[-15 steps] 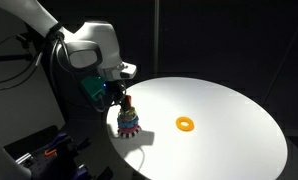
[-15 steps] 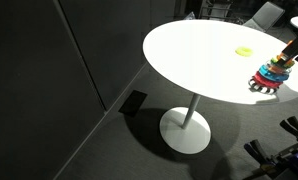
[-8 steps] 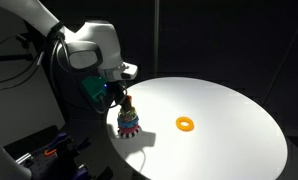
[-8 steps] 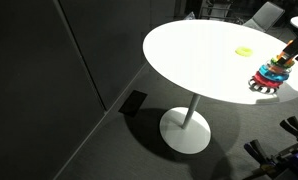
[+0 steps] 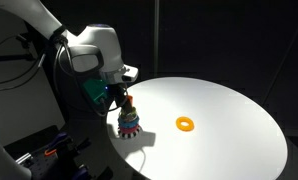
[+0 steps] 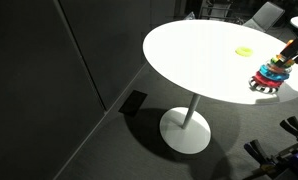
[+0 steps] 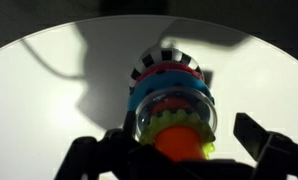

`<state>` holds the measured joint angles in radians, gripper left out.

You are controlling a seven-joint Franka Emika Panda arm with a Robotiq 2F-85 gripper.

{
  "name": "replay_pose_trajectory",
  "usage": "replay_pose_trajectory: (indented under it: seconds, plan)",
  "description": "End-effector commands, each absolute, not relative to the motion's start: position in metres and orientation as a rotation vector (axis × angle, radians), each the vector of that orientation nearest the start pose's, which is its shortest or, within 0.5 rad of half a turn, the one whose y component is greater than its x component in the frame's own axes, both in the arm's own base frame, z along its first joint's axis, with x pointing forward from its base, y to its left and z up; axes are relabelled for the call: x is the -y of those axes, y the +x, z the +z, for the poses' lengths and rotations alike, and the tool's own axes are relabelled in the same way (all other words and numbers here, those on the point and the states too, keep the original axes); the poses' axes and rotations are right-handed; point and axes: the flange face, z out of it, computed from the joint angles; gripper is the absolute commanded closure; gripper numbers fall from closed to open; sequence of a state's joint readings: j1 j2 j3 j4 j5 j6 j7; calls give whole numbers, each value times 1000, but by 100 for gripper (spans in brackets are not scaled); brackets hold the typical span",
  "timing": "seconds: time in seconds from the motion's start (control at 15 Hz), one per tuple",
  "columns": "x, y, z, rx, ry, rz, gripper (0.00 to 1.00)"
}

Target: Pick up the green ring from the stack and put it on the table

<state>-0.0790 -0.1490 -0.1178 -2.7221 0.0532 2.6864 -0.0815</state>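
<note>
The small yellow-green plastic ring (image 7: 169, 128) sits high on the toy tower of multicoloured rings (image 5: 128, 119), around its orange central peg (image 7: 179, 152), near the edge of the large round white surface (image 5: 234, 130). It is likely light, stiff and knobbly, so pinch its outer rim on opposite sides. Your jaws stand spread, gripping nothing, with the ring centred between them in the wrist view.
</note>
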Motion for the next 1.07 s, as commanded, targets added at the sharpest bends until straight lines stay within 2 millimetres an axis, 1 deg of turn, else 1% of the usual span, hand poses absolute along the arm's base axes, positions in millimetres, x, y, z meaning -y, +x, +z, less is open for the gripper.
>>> replay_pose_trajectory:
  seconds: [0.0, 0.07, 0.13, 0.27, 0.33, 0.4, 0.67, 1.0]
  plan:
    - [87, 406, 284, -255, -3096, -202, 26]
    - [87, 406, 285, -258, -3097, -205, 32]
    - [88, 405, 287, -261, -3098, -209, 42]
    - [91, 406, 291, -270, -3100, -222, 57]
    - [92, 405, 294, -274, -3101, -227, 58]
    - [93, 405, 297, -281, -3102, -235, 62]
    - [98, 405, 312, -300, -3112, -270, 62]
    - [99, 404, 340, -298, -3116, -348, 62]
